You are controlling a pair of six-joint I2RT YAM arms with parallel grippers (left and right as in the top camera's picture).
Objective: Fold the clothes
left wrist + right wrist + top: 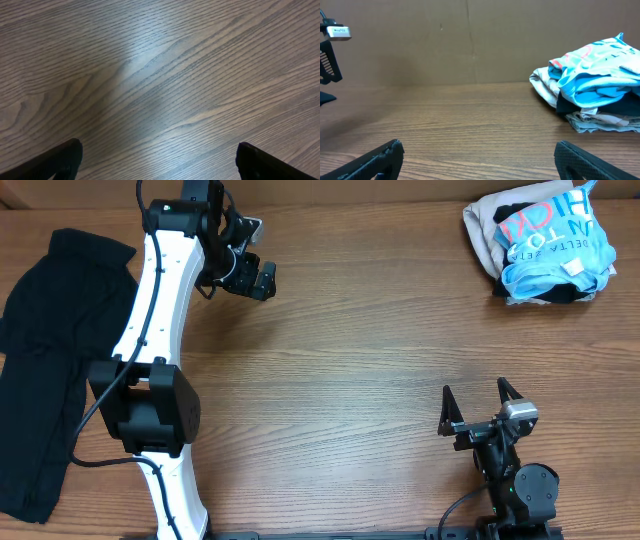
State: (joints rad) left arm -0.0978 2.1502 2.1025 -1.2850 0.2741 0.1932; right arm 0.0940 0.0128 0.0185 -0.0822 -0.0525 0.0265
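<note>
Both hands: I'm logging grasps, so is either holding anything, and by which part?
Nothing is held: the left hand and right hand are open and empty.

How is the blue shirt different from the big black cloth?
The blue T-shirt is scrunched up on a heap of other clothes; the black garment lies stretched out long. The T-shirt shows printed letters; the black garment looks plain here. The T-shirt sits at the far right corner of the wooden table, the black garment along its left edge. Both are cloth, and neither is folded.
</note>
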